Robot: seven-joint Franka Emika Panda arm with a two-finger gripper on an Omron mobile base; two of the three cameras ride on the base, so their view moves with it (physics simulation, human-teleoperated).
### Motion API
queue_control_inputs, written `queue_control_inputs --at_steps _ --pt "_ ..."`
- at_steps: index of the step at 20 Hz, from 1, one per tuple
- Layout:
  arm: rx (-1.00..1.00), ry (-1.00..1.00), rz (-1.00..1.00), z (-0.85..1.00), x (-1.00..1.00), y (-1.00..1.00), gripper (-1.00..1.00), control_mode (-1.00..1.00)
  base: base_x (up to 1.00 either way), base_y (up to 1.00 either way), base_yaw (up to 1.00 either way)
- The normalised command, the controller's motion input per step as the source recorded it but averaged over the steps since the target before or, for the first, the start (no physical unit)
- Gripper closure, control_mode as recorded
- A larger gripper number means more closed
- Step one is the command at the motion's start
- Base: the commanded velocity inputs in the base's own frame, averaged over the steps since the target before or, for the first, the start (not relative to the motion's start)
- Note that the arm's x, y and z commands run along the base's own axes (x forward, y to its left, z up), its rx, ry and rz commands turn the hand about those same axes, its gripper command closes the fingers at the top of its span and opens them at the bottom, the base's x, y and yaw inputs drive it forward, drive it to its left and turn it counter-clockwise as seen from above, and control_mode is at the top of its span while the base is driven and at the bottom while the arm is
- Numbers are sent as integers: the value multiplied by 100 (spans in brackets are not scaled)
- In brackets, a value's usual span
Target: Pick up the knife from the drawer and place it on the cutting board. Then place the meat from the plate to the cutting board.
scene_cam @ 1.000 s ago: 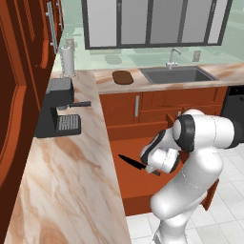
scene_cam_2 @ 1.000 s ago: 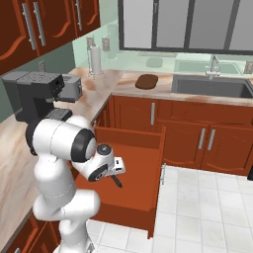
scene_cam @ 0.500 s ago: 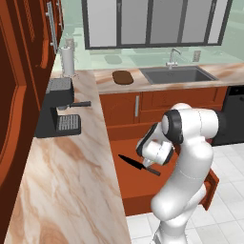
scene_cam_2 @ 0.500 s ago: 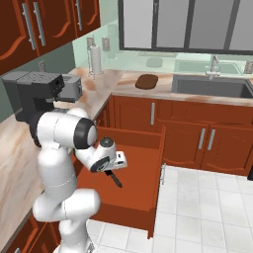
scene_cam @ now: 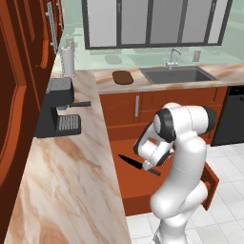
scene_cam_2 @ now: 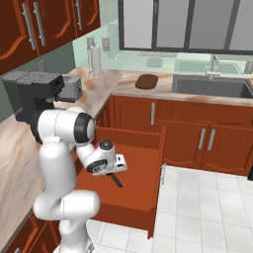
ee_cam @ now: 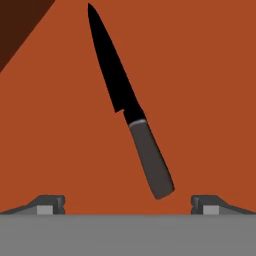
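The drawer [scene_cam: 139, 187] [scene_cam_2: 157, 190] stands pulled out under the counter. On its reddish floor lies the black knife [scene_cam: 128, 160] [scene_cam_2: 117, 181] [ee_cam: 131, 114]. In the hand view the blade points up and left, and the grey-looking handle ends between my fingertips. My gripper [scene_cam: 149, 166] [scene_cam_2: 111, 171] [ee_cam: 128, 202] hangs open just above the handle, touching nothing. The dark brown cutting board [scene_cam: 123, 77] [scene_cam_2: 147, 81] lies on the back counter, left of the sink. The plate and the meat are out of view.
A black coffee machine [scene_cam: 59, 108] [scene_cam_2: 40, 94] and a paper towel roll [scene_cam: 69, 61] [scene_cam_2: 95, 60] stand on the left counter. The sink [scene_cam: 177, 75] [scene_cam_2: 213, 87] is at the back right. Cabinet doors run below it, and a tiled floor lies to the right of the drawer.
The arm has shifted and the hand has turned in the drawer, over the knife's handle. The jaws have stayed open. The knife has not moved.
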Motion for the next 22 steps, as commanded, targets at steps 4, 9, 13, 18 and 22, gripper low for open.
queue_control_inputs --at_steps 4,9,13,18,22 --pt "-1 4 0 -23 1 -1 -100 -100 0 0 0" --pt "-1 4 0 -23 5 -4 -100 -100 0 0 0" --pt "0 3 0 -16 4 -4 -100 -100 0 0 0" --pt "0 1 0 -16 12 -5 -100 -100 0 0 0" --pt "0 0 0 -11 22 -6 -100 -100 0 0 0"
